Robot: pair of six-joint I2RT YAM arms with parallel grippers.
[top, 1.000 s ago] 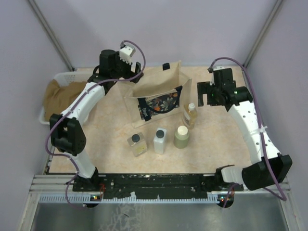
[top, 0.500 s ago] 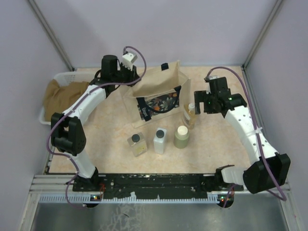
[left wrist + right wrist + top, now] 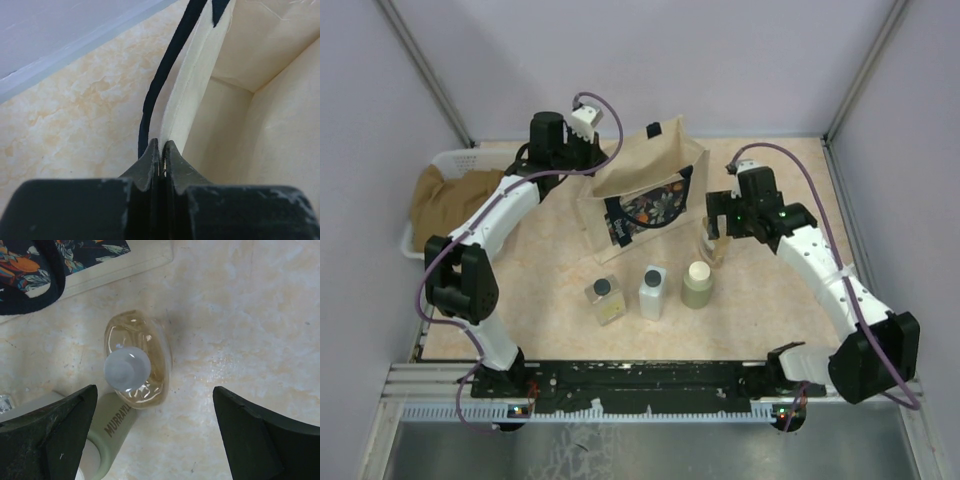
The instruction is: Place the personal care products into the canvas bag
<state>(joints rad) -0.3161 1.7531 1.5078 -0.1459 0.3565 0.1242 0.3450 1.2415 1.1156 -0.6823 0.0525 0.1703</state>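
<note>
While the canvas bag (image 3: 642, 178) stands upright, the left gripper (image 3: 160, 150) pinches its rim beside a navy handle (image 3: 165, 70) — the right gripper (image 3: 152, 405) hangs spread wide above the amber bottle (image 3: 150, 342) just beside the bag, three other bottles (image 3: 652, 292) lined up nearer.

The left arm (image 3: 505, 205) is stretched forward from its base and bent inward at the elbow. The left gripper (image 3: 159, 146) is closed tight, and the rim of the canvas bag (image 3: 195, 85) is pinched between its fingertips. The right arm (image 3: 820, 262) is reached forward and inward, its wrist is turned downward, and the right gripper (image 3: 154, 390) is held wide open.
</note>
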